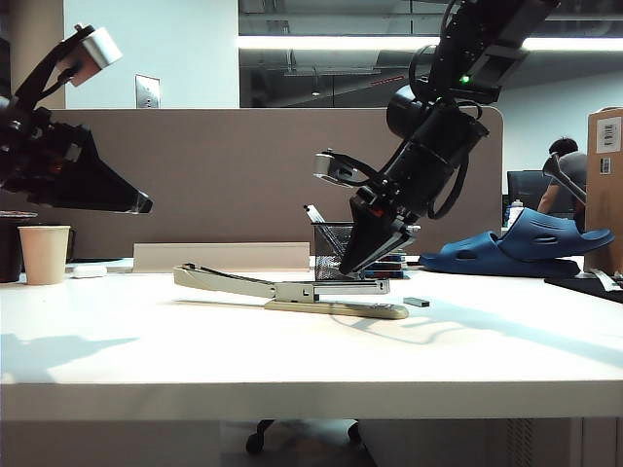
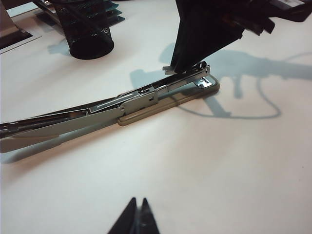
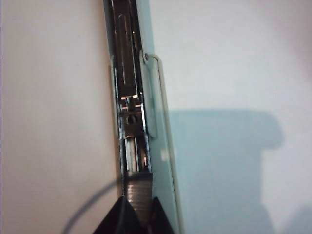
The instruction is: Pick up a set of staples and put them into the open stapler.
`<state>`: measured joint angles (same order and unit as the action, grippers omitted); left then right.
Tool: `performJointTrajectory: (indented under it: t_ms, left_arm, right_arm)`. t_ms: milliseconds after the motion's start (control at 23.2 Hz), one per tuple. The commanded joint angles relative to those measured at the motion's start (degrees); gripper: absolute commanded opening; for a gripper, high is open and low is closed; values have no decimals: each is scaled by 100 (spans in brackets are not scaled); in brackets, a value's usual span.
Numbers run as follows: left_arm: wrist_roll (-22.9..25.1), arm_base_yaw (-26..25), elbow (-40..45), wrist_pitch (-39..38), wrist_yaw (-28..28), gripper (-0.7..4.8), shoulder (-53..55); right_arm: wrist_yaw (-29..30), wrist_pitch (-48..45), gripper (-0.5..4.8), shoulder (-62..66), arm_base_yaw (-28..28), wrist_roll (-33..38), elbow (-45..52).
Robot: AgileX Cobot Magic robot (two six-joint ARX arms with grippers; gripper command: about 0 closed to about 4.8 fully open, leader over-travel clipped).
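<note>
right claw [image 3: 138,214] tilted down, set of staples [image 3: 137,195] over stapler [image 3: 127,97]; left claw [image 2: 136,220] raised aside

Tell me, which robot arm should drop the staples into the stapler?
Probably the right: the right gripper holds the set of staples just over the stapler magazine. The left gripper hangs far off.

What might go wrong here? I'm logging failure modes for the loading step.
1. The right gripper holds the set of staples right at the stapler magazine's end; a slightly skewed strip could jam on the channel wall or drop beside it.
2. Nothing braces the stapler: the left gripper hangs shut, well above the table, so a downward push could shift it.
3. A spare staple strip lies nearby; a dropped set could be confused with it.
</note>
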<state>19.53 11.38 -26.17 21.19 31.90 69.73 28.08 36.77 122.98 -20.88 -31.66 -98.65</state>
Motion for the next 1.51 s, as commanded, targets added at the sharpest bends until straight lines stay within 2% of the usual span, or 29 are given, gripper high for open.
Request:
performJointTrajectory:
  t_ms: [43,1036,1209,1511]
  left_arm:
    - [0,-4,-7,31,28,-5,-13]
    - [2,-4,-7,28,26,-5,-13]
    - [0,-4,-7,28,26,-5,-13]
    - [0,-4,-7,28,26,-5,-13]
  right_arm:
    - [9,-2,51,37,-15,-33,-4]
    - [-28,269,55,103,-17,-33,-9]
    - [-31,328,118,101,-17,-35,-9]
    - [-31,334,121,98,-17,-35,-11]
